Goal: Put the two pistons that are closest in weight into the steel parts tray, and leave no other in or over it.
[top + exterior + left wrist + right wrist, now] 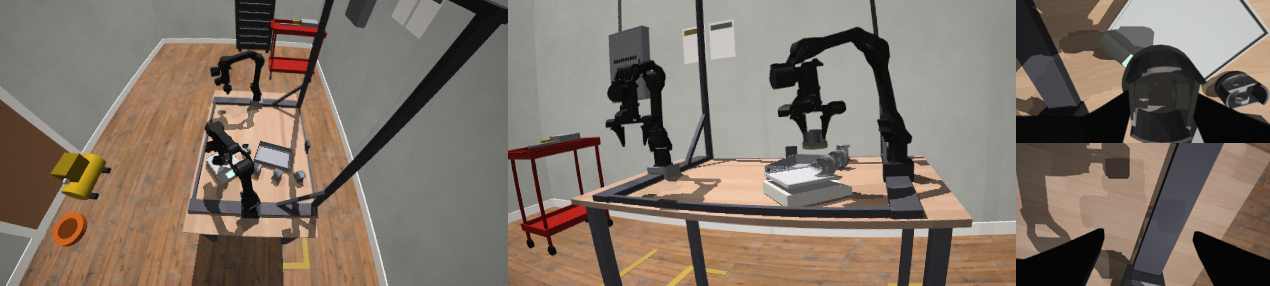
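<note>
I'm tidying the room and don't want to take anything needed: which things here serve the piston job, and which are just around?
For the job:
- piston in the left gripper
- steel parts tray
- white scale, likely for weighing

Just around:
- red cart
- orange ring
- yellow machine

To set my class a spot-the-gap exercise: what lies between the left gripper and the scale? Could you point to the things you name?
A piston [814, 138] [1163, 59], held in the left gripper [218, 159] [813, 132] [1160, 95]; under it, only air above the scale [220, 178] [808, 194] [1207, 32]. The exterior view shows this.
</note>
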`<state>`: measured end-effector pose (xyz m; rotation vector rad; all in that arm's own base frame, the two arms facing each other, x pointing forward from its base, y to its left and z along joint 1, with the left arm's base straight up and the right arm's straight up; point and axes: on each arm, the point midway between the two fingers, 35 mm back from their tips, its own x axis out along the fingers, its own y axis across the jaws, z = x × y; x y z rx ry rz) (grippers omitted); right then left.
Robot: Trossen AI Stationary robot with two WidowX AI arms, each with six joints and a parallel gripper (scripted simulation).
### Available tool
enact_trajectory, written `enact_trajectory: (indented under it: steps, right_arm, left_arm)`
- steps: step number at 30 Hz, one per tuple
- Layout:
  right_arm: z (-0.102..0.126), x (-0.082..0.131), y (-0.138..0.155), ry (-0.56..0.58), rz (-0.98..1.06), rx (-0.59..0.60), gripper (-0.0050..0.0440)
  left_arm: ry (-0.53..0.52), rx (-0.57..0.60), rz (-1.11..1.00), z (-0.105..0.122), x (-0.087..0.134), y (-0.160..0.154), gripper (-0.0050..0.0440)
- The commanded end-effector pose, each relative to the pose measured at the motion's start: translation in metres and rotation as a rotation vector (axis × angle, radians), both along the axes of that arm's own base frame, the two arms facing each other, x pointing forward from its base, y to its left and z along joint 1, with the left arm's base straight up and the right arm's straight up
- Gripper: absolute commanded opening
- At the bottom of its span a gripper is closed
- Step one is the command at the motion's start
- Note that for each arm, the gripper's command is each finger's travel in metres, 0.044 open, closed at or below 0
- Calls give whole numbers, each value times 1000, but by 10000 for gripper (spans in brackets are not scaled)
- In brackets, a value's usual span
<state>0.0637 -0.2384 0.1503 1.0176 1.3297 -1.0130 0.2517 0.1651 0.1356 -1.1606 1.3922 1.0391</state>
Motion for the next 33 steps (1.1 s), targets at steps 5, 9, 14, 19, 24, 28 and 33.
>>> enact_trajectory:
  steps: [5, 9, 14, 19, 24, 28, 33]
  right_arm:
    - [8, 1, -5, -11, -1, -30, 400]
    - [8, 1, -5, -11, -1, -30, 400]
    - [8, 1, -5, -11, -1, -30, 400]
    - [8, 1, -5, -11, -1, -30, 400]
    - [8, 1, -5, -11, -1, -30, 400]
    - [8, 1, -5, -11, -1, -30, 400]
    - [8, 1, -5, -11, -1, -30, 400]
  left_arm:
    - [-66, 62, -212, 16, -9, -7, 158]
    - [-72, 74, -318, 16, -9, -7, 158]
    - [-85, 93, -395, 19, -7, -6, 158]
    - [-83, 99, -529, 16, -9, -7, 158]
    - [-90, 114, -661, 15, -8, -7, 158]
    - [-96, 126, -767, 15, -9, -7, 158]
    - [-104, 142, -676, 20, -15, 8, 158]
